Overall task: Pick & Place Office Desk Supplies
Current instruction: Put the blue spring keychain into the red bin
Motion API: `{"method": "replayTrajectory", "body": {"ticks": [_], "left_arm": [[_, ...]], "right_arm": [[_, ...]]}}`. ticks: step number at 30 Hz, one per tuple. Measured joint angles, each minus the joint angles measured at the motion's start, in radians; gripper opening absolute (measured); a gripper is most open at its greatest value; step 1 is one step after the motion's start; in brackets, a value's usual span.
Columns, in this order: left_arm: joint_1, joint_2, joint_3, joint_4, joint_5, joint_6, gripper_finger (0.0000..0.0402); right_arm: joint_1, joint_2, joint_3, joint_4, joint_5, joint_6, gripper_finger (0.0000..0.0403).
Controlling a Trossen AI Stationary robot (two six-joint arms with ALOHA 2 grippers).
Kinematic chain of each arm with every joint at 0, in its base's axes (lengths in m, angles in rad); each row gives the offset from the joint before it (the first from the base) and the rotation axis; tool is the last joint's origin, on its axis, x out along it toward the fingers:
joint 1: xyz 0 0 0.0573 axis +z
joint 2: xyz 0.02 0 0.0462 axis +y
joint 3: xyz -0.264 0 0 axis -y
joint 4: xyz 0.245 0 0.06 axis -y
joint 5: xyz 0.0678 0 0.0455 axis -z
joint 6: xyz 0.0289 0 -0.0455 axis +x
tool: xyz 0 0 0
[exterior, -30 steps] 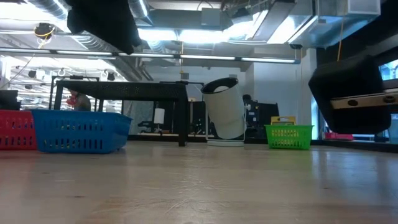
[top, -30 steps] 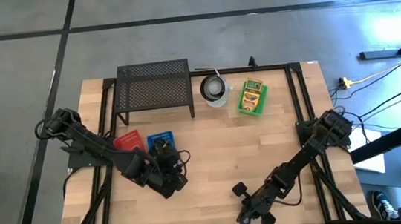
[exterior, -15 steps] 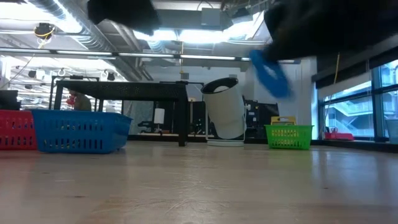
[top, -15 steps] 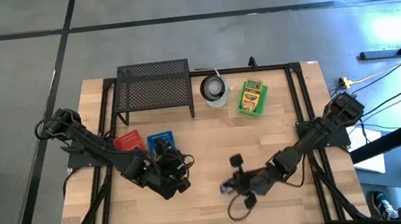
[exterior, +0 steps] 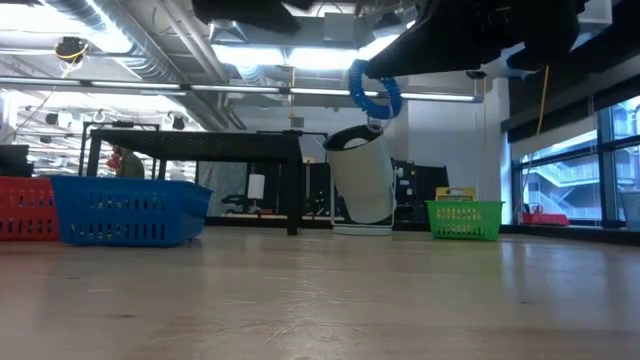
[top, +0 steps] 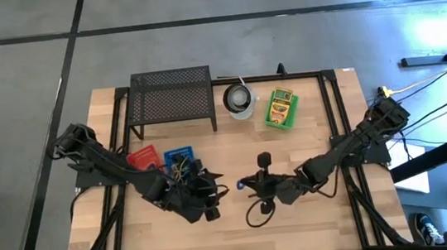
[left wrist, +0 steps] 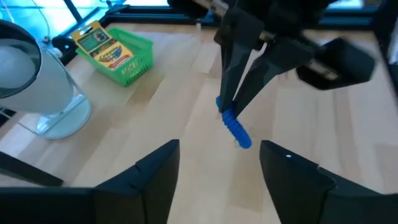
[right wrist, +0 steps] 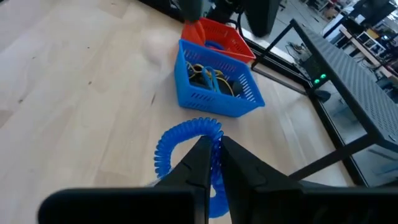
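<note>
So we're mid-sort: right gripper (right wrist: 214,163) pinches a blue coil (right wrist: 186,140) above mid-table, left gripper (left wrist: 217,168) spread wide nearby, blue basket (right wrist: 214,84) already holding some bands.

Left gripper (left wrist: 217,165) spread wide mid-table, facing the right gripper (right wrist: 214,155), pinched closed.

Bare tabletop (top: 317,223) near front; blue basket (top: 179,160) and rack (top: 171,97) block rear-left.
</note>
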Motion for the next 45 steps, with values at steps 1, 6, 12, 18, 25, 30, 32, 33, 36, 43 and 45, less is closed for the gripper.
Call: {"method": "replayTrajectory", "body": {"ticks": [1, 6, 12, 18, 25, 30, 32, 33, 36, 43, 45], "left_arm": [[0.006, 0.011, 0.0, 0.008, 0.0, 0.011, 0.0222], [0.04, 0.07, 0.0, 0.058, 0.006, 0.031, 0.0237], [0.079, 0.131, 0.0, 0.119, 0.081, 0.029, 0.0234], [0.115, 0.174, 0.0, 0.194, 0.155, 0.004, 0.0233], [0.131, 0.18, 0.0, 0.223, 0.176, -0.004, 0.0196], [0.131, 0.178, 0.0, 0.223, 0.184, 0.001, 0.0124], [0.13, 0.178, 0.0, 0.223, 0.184, 0.002, 0.0089], [0.13, 0.178, 0.0, 0.223, 0.187, 0.003, 0.0071], [0.13, 0.178, 0.0, 0.223, 0.217, 0.004, 0.0023], [0.128, 0.178, 0.0, 0.214, 0.248, 0.004, 0.0027], [0.129, 0.178, 0.0, 0.214, 0.244, -0.002, 0.0026]], "right_arm": [[-0.002, 0.0, 0.0, 0.0, 0.0, 0.0, 0.0028], [-0.003, -0.002, 0.001, 0.025, 0.0, -0.03, 0.0028], [-0.003, -0.002, 0.001, 0.031, 0.0, -0.039, 0.0028], [-0.002, -0.002, 0.002, 0.031, -0.001, -0.046, 0.0029], [-0.002, -0.002, 0.002, 0.031, -0.005, -0.046, 0.0029], [-0.002, -0.002, 0.002, 0.031, -0.012, -0.047, 0.0029], [-0.002, -0.002, 0.002, 0.031, -0.012, -0.047, 0.0029], [-0.002, -0.002, 0.002, 0.031, -0.012, -0.047, 0.0029], [-0.002, -0.002, 0.002, 0.03, -0.018, -0.045, 0.0029], [-0.017, -0.003, 0.002, 0.03, -0.182, 0.064, 0.0044], [-0.02, -0.003, 0.002, 0.028, -0.188, 0.101, 0.0064]]}}
